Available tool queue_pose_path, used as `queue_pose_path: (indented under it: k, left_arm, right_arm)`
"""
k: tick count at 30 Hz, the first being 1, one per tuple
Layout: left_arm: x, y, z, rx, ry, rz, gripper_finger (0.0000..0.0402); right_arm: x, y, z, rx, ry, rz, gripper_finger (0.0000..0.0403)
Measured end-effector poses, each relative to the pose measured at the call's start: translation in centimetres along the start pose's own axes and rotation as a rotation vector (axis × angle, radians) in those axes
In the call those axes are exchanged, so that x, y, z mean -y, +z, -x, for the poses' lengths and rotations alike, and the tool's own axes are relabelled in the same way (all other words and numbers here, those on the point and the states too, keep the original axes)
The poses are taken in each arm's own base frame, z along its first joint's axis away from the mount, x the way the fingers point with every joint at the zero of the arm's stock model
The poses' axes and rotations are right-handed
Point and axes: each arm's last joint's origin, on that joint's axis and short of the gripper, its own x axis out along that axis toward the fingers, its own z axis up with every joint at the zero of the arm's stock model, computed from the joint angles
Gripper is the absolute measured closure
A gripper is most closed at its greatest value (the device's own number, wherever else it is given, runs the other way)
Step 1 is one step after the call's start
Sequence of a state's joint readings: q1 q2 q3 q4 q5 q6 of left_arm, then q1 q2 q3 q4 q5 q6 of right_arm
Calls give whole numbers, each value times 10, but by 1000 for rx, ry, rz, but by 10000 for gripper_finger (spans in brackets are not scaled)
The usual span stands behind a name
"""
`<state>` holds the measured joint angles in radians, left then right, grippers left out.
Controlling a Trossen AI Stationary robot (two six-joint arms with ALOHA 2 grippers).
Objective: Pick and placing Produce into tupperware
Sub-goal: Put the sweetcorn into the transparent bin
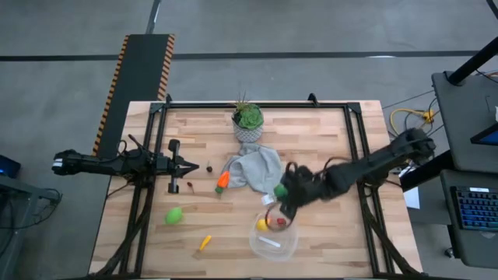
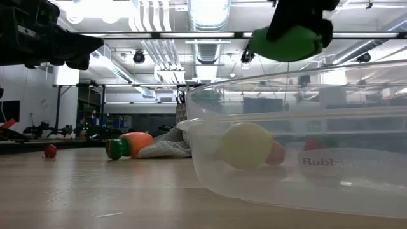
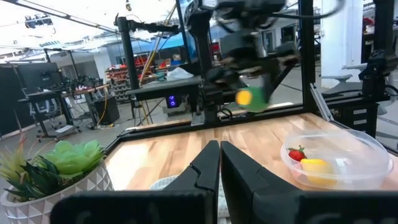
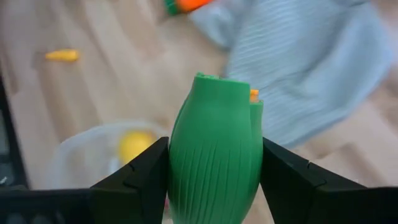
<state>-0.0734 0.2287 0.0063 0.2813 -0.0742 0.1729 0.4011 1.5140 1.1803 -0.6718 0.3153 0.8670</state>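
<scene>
Table (image 1: 327, 148): light wood planks, framed by a black metal rail along its edges.
Plant (image 1: 248, 117): green and leafy, stood in its pot at the far middle edge of the table.
Pot (image 1: 247, 134): grey-white, patterned with raised facets, upright.
Cloth (image 1: 255, 169): grey, ribbed, lay crumpled near the table's middle, just in front of the pot.
Striped ramp (image 1: 132, 85): dark, with orange-and-black hazard edging, lay on the floor beyond the table's far left corner.
Keyboard (image 1: 475, 208): sat on a stand off the table's right side.
</scene>
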Motion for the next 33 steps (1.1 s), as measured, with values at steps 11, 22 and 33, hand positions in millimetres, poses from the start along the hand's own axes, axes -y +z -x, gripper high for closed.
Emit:
queue_pose_path:
  k: [11,22,33]
  left_arm:
    - [0,0,0,2,0,3,402]
    - [0,0,0,1,2,3,402]
    - [0,0,0,1,2,4,402]
  right_arm:
    - [-73,-28,-52,-205,19,115,206]
    - [-91,-44,-69,-357,-30,188,206]
    - [-91,-47,-73,-352,-33,210,196]
